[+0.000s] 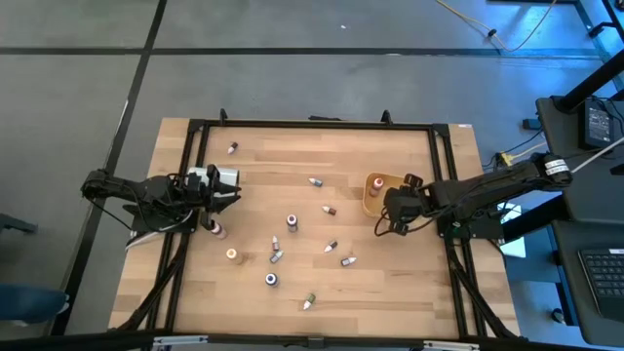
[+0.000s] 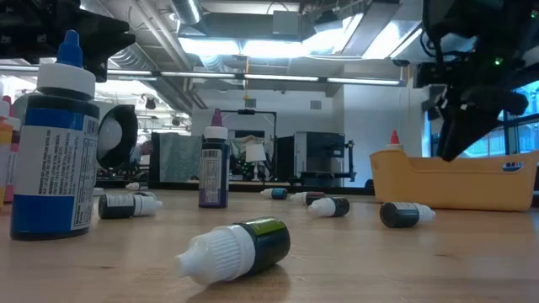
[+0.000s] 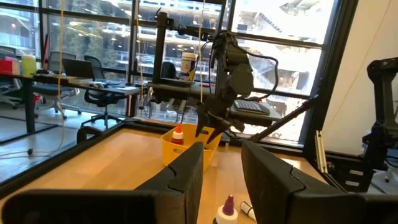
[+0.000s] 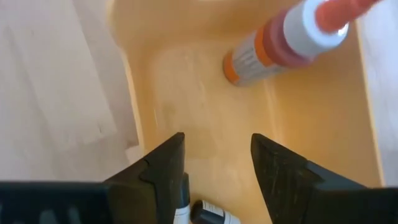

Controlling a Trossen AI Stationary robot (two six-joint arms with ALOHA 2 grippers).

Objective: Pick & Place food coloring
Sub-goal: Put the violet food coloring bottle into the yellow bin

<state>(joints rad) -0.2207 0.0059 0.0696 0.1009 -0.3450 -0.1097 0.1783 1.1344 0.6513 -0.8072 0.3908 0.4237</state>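
Note:
Several tiny food coloring bottles (image 1: 292, 223) lie or stand scattered on the wooden table; one lies near the low camera (image 2: 240, 248). The tan tray (image 1: 369, 201) sits at the table's right with an orange bottle (image 4: 273, 43) upright inside. My right gripper (image 4: 217, 143) hovers open over the tray (image 2: 455, 181), pointing down. A small white-capped dark bottle (image 4: 208, 213) shows low between its fingers. My left gripper (image 3: 222, 152) is open at the table's left (image 1: 229, 185), held level above a purple-capped bottle (image 3: 227, 208). My right gripper has the small white-capped bottle's cap (image 4: 185, 208) close against one finger near its base, over the tray floor; whether they touch cannot be told.
A black frame (image 1: 312, 124) borders the table. An upright reddish bottle (image 1: 216, 230) and an orange one (image 1: 232, 254) stand near the left arm. A blue bottle (image 2: 55, 160) and a purple one (image 2: 213, 168) stand upright in the low view.

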